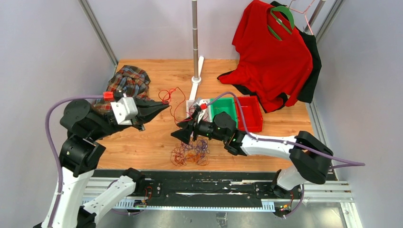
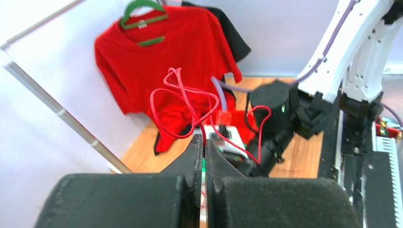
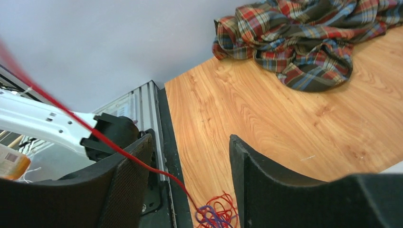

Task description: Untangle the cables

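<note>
A tangle of red, orange and purple cables (image 1: 191,154) lies on the wooden table near its front edge. One red cable (image 1: 170,96) is lifted out of it in loose loops. My left gripper (image 1: 166,106) is shut on that red cable (image 2: 183,97), which is pinched at the fingertips (image 2: 197,142). My right gripper (image 1: 182,135) hovers well above the table, and its jaws stand part open. In the right wrist view a taut red strand (image 3: 124,153) crosses the left finger (image 3: 124,185) and runs down into the tangle (image 3: 217,214); nothing is clamped between the jaws there.
A plaid shirt (image 1: 127,83) is heaped at the back left. A metal pole (image 1: 195,38) on a white base stands at the back centre. A green bin (image 1: 223,107) and a red bin (image 1: 252,113) sit right of it. Red and black shirts (image 1: 271,57) hang on hangers at the back right.
</note>
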You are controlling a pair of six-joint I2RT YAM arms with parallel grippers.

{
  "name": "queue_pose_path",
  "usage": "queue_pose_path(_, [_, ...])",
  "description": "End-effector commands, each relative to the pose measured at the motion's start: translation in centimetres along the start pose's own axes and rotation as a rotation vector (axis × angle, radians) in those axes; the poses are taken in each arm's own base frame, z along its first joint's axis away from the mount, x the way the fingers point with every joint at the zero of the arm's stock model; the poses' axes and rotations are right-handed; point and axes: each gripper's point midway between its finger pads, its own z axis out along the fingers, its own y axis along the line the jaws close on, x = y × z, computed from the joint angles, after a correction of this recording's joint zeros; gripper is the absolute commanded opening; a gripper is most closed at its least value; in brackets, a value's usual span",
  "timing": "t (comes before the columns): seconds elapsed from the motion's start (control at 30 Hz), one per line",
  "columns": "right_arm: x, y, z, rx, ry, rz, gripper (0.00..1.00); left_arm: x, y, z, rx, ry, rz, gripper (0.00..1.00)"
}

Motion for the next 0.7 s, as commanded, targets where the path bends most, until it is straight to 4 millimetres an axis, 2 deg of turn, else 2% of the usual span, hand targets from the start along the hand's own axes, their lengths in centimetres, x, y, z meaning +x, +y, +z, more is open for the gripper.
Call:
queue_pose_path(0.0, [0.1, 0.3, 1.6, -0.016, -0.021, -0.014, 0.58, -4.8, 1.4, -0.3, -0.045, -0.099, 0.086, 0.0])
queue_pose_path(0.13, [2.5, -0.3, 2.1, -0.003, 0.016, 0.012, 0.5, -7.5, 2.0, -0.5, -0.063, -0.14, 0.132, 0.0])
queue_pose_path(0.27, [5.5, -1.5, 1.6, 0.044, 0.057, 0.018, 0.49, -10.1, 3.4, -1.0, -0.124, -0.177, 0.214, 0.0])
queue_pose_path(0.5, [10.0, -3.6, -0.1, 0.155, 0.102, 0.013, 0.54, -15.5, 8.1, -2.6, -0.376, -0.275, 0.36, 0.0])
queue_pose_path(0.67, [12.7, -4.4, -1.1, 0.197, 0.141, 0.013, 0.53, -19.6, 10.5, -4.5, -0.531, -0.346, 0.454, 0.0])
